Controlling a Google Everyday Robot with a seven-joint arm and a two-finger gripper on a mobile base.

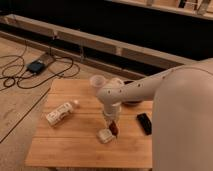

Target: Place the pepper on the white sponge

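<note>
The robot's body (186, 125) was cut off by the right and bottom edges and hid the counter's (75, 146) right side and near right corner. The arm (131, 91) covered most of a dark bowl (133, 103) at the far side. The gripper (112, 121) hung closed under the wrist, just above the white sponge (104, 135), its outline blurred. It hid the top of the pepper (115, 129), so a grasp could not be told. The bottle's (60, 113) label was unreadable. Floor cables (15, 75) ran off the left edge.
</note>
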